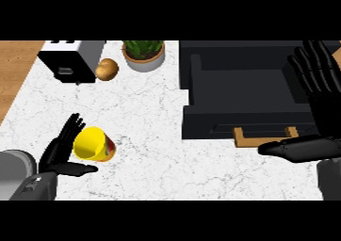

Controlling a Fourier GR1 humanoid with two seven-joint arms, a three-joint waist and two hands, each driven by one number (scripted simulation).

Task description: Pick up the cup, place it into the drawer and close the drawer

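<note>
At seven o'clock, the cup (94,143) was flanked by the left hand (59,156), open and empty; a full wrap was judged needed before lifting.

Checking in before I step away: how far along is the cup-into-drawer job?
Done: the black drawer looks open. In hand: the left hand, fingers straight, sits beside the yellow cup on the white marble counter, not yet gripping it. Left: grasp, place inside, close. The right hand rests open at right.

On the white marble counter (152,117), a black-and-silver boxy toaster (70,60) stands at eleven o'clock. A brown round potato (107,69) lies just at its three o'clock, and a green plant in a terracotta pot (143,52) stands near twelve.
</note>
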